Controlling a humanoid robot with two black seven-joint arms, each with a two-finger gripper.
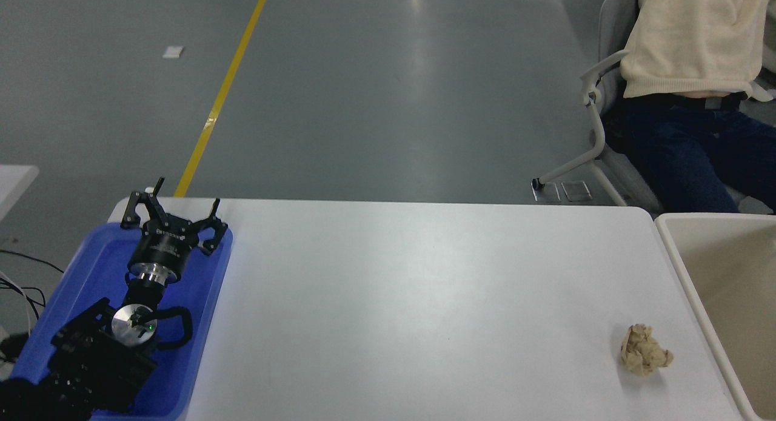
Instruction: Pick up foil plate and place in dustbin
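The foil plate is out of view. The dustbin [674,258], a large cream-beige plastic bin, stands against the table's right end and is cut off by the picture's right edge; the part of its inside that shows holds nothing. My left gripper [174,207] is parked at the lower left over a blue tray, its fingers spread open and empty. My right arm is not in the picture.
A crumpled tan paper ball [645,350] lies on the white table [424,299] near the dustbin. The blue plastic tray [91,260] sits at the table's left end under my left arm. A person [691,57] sits on a chair at the top right.
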